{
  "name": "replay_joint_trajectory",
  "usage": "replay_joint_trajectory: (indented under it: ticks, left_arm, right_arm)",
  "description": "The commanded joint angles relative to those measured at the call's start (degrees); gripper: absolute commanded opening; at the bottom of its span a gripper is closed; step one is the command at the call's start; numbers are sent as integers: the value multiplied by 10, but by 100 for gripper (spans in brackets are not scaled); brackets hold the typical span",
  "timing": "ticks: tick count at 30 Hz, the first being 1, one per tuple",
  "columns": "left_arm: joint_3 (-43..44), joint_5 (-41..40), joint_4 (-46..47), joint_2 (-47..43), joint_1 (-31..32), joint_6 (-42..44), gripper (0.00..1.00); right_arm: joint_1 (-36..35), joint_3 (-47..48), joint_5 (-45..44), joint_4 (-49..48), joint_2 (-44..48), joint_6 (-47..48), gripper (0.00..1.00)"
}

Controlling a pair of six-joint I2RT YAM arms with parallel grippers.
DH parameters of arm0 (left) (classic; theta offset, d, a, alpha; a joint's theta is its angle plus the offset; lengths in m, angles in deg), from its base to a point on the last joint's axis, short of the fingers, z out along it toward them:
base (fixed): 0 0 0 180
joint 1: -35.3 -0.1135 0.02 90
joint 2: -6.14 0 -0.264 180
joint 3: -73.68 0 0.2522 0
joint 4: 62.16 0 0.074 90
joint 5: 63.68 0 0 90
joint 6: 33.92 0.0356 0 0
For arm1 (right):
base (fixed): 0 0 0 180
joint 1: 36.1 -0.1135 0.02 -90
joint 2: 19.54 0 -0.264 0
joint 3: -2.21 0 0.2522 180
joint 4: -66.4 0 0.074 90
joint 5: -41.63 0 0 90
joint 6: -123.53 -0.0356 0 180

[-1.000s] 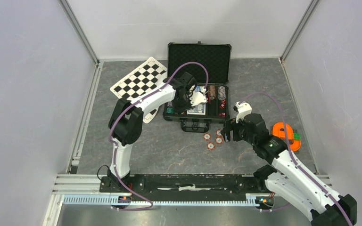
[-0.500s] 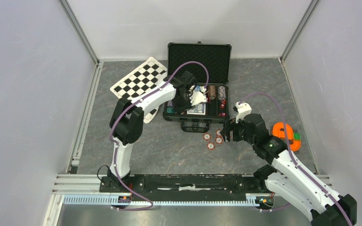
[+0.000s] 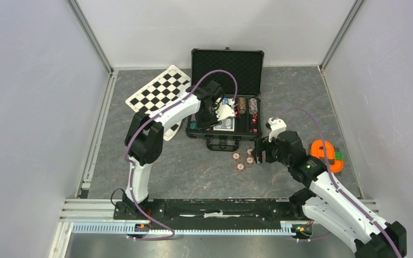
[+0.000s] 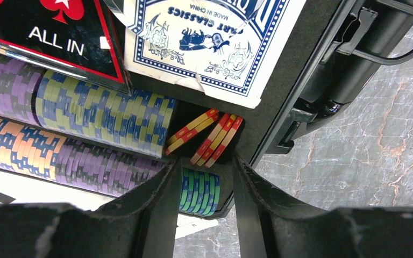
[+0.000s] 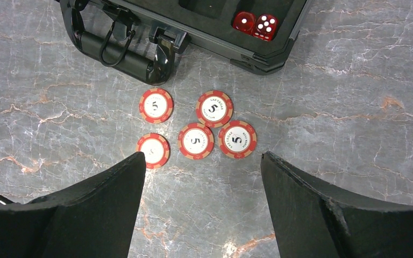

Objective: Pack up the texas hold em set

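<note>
Left wrist: left tool jaws wider than second ago, now apart, empty. Tilted red chips released into case slot. Right tool, jaws wide, over five loose chips on surface; likely next pickup.

Top camera: high behind the near edge, looking down on the whole surface. Left wrist: very close over the case's front corner. Right wrist: straight down on loose chips, sharing that case front.
</note>
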Motion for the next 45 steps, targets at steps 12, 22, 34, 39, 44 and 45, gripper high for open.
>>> replay_joint_trajectory:
  ticks: [12,22,34,39,44,45]
  left_arm:
    - [3,-14,6,-33,-1,-12,50]
    - [2,-3,5,-59,-1,-9,50]
    - [-5,7,-8,-115,-1,-40,47]
    - [-68,47,42,-154,-1,-52,10]
    - [-113,64,73,-157,-1,-37,2]
    - [-114,67,74,-152,-1,-34,2]
  right_arm:
    - [2,-5,11,-25,7,-5,84]
    - [2,-5,11,-26,5,-4,84]
    - [3,-3,11,-25,8,-3,84]
    - [2,-4,9,-23,13,-3,84]
    - [2,-7,10,-23,13,-2,84]
    - [3,-7,11,-23,14,-3,84]
